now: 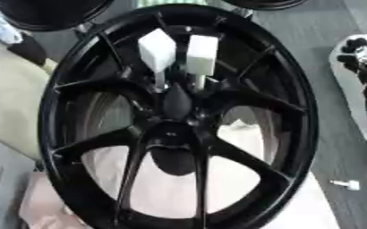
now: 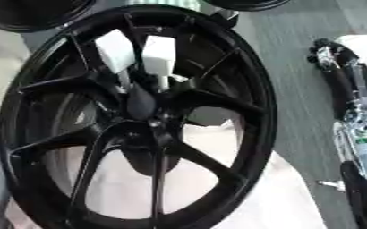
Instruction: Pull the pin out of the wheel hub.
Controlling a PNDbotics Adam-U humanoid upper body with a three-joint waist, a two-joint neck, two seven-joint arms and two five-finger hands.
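We are looking down at a black wheel hub (image 1: 179,120) filling the view, with two white-headed pins (image 1: 157,51) sticking up just beside its centre (handy for pulling). The right robot hand (image 2: 331,56) is resting off to the side, fingers unreadable; the left one isn't showing.

Two pins (image 1: 157,51) (image 1: 202,56) are sitting side by side in the wheel hub (image 1: 175,105) above its centre, the right arm (image 2: 351,112) is lying to the wheel's right, and a small bolt (image 1: 346,184) is lying beside the rim's lower right
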